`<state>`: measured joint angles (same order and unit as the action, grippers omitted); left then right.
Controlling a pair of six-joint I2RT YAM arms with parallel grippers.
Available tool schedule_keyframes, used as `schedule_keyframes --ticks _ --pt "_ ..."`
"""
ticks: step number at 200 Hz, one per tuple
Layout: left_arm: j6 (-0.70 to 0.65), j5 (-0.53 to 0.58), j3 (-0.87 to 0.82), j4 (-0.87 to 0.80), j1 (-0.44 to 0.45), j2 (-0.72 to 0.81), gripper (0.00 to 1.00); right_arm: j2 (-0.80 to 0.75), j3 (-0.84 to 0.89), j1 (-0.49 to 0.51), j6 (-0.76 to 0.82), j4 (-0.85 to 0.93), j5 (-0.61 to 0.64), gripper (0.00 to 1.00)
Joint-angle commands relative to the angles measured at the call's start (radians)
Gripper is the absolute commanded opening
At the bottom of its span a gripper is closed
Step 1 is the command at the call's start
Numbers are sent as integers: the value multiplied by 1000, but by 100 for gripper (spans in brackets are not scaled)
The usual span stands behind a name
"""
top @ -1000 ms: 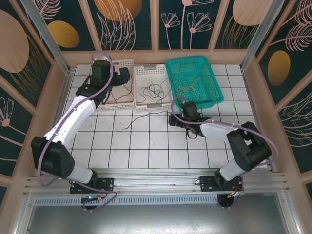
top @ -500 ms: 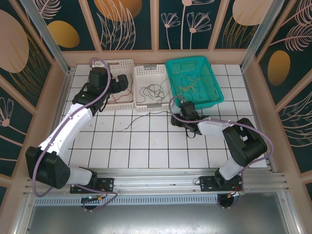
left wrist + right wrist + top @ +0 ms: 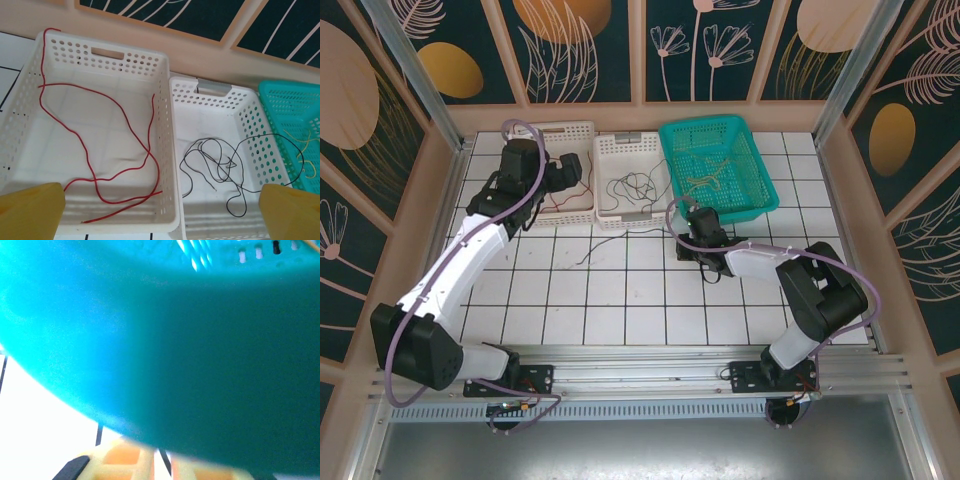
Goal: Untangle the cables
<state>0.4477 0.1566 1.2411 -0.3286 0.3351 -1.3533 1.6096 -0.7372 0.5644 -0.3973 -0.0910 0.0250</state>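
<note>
Cables [image 3: 220, 162] rest colour-sorted in the far baskets [image 3: 169, 130] as the left gripper [image 3: 160, 212], spread open, has eased back and the right gripper [image 3: 692, 225], grip unreadable, has edged to the teal basket [image 3: 750, 207]; one strand [image 3: 585, 258] waits on the table [image 3: 620, 300].

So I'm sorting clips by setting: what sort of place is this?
Probably a purpose-built robot test cell, not a home: left arm and right arm bolted to an aluminium rail, a white gridded table boxed in by leaf-patterned wall panels, plus white baskets and a teal basket.
</note>
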Motion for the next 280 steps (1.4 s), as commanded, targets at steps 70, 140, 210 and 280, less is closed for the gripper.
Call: schedule_keyframes --ticks 70,140,210,280 --pt "-12 27 -9 -38 5 51 99 -54 1 35 15 29 -73 0" --pt "-16 28 9 -52 5 64 99 -134 -6 52 20 58 -72 0" --pt "-69 82 3 -98 5 96 99 -254 -38 93 32 98 -86 0" --pt "-89 91 -162 -20 6 184 99 -309 -70 98 76 148 -86 0"
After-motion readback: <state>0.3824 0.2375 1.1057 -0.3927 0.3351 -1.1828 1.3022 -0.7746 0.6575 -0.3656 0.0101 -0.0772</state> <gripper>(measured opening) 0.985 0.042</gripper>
